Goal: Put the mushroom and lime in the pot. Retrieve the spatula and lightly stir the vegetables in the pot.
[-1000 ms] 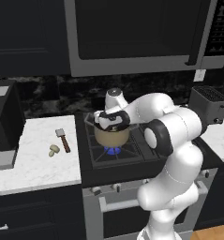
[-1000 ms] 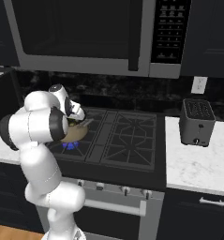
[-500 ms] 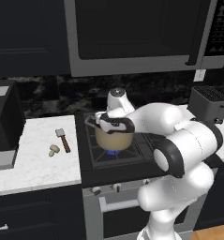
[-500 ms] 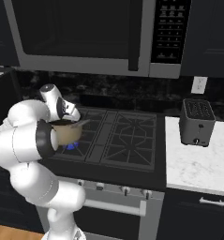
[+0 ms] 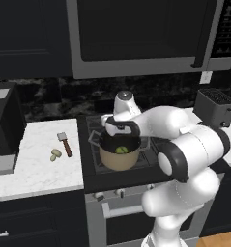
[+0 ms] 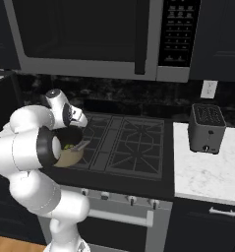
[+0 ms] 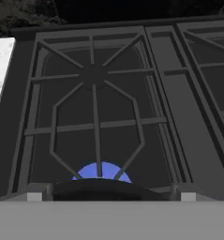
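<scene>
The pot (image 5: 119, 155) sat on the front-left burner of the stove (image 5: 90, 173), tan wall facing the left base camera, dark inside. The lime (image 5: 120, 150) lay in the pot, visible as a yellow-green spot just under the rim; the right base view showed a sliver of it (image 6: 68, 146) past the arm. The mushroom (image 5: 55, 154) was still out on the white counter (image 5: 35, 169) left of the stove, just beside the spatula (image 5: 64, 144), which lay flat with its grey blade toward the back wall and red-brown handle toward the front edge. Mushroom and spatula looked nearly touching; couldn't tell for sure.

The gripper (image 5: 118, 129) hung directly over the pot, close above the rim, the hand's dark body covering the pot's back edge. The fingers were spread: the fingertips were far apart in the hand view. Nothing seen between them.

The hand view looked across the stove grates (image 7: 94, 112), with a blue burner flame (image 7: 101, 171) at the bottom and a strip of white counter (image 7: 0, 70) at the left edge.

Around it: a dark appliance (image 5: 3, 123) stood on the counter at far left, microwave (image 5: 136, 38) overhead, toaster (image 6: 206, 128) on the right-hand counter, well apart from the pot. In the right base view the arm's own elbow (image 6: 35, 145) blocked the left part of the pot.
</scene>
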Controlling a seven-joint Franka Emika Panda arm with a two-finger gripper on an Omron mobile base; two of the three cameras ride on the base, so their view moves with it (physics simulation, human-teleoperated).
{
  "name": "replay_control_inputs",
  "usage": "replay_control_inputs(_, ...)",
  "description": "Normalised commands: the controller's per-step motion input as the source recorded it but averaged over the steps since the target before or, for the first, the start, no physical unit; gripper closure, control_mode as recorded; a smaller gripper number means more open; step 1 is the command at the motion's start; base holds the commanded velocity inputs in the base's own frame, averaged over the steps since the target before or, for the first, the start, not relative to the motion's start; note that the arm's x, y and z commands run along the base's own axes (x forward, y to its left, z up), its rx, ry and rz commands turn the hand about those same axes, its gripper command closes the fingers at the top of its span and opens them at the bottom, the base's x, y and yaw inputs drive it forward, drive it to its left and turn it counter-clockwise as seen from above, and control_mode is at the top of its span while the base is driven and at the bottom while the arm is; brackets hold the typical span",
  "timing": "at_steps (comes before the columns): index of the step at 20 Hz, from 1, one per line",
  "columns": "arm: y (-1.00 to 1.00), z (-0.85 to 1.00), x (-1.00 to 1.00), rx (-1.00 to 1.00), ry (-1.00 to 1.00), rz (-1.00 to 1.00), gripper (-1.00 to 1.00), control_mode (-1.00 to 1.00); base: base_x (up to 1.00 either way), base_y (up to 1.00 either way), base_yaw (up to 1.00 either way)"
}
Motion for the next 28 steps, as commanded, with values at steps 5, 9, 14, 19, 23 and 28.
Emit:
replay_control_inputs(5, 0.00, 0.02, 0.31, -0.02, -0.10, 0.00, -1.00, -1.00, 0.00, 0.00, 0.00)
replay_control_inputs(9, 0.00, 0.12, -0.20, -0.03, -0.19, 0.00, -1.00, -1.00, 0.00, 0.00, 0.00)
replay_control_inputs(14, 0.00, 0.21, -0.29, -0.01, -0.07, 0.00, -1.00, -1.00, 0.00, 0.00, 0.00)
replay_control_inputs(19, 0.09, 0.68, -0.55, 0.00, 0.01, 0.05, -1.00, -1.00, 0.00, 0.00, 0.00)
replay_control_inputs(23, 0.61, 0.85, -0.51, 0.00, 0.09, 0.09, -1.00, -1.00, 0.00, 0.00, 0.00)
replay_control_inputs(28, 0.96, 0.57, -0.27, -0.02, 0.17, 0.04, -1.00, -1.00, 0.00, 0.00, 0.00)
